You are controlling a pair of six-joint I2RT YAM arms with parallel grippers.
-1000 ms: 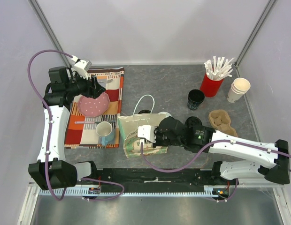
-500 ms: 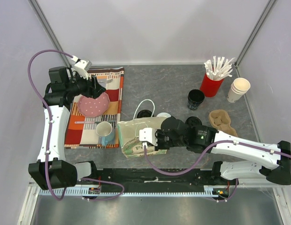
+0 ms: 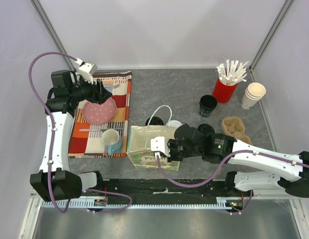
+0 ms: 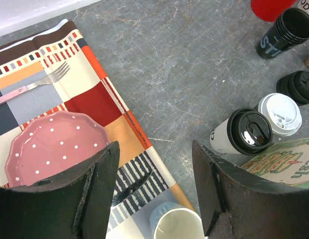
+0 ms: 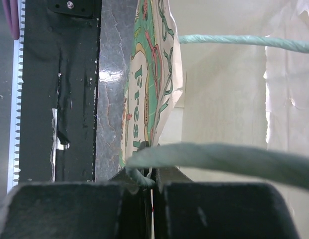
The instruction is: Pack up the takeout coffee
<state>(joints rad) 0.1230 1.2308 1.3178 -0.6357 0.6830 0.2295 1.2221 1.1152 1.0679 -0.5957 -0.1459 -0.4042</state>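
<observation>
- While the right claw (image 5: 153,186) is clenched on the green cord handle (image 5: 219,159) of the paper bag (image 5: 149,99), the left claw (image 4: 154,149) hangs released above the striped placemat (image 4: 102,102), jaws apart and holding nothing.
- The takeout coffee (image 4: 280,113) is a white-lidded cup. It stands upright on the counter (image 4: 194,64), long axis vertical, just behind the bag's far edge.
- A black-lidded cup (image 4: 246,132) sits tight beside it on the left-arm side. Cannot tell whether the two touch.
- Key relation: the coffee lies well apart from the left claw, off to that claw's right across bare counter, with the black-lidded cup in between.
- The right arm is nearer the coffee but busy with the bag. My read is that the left arm has to reach across and past the black-lidded cup.
- Hidden in the top view: the right arm and the bag cover most of the coffee, and only a bit of white lid shows.
- Hidden in the left wrist view: the coffee's wall is mostly behind the black-lidded cup, and the bag is cut off at the frame edge.
- The right wrist view shows no cup. What shows of the bag's pale inside is bare, though much of it is out of frame, so its contents are unclear.
</observation>
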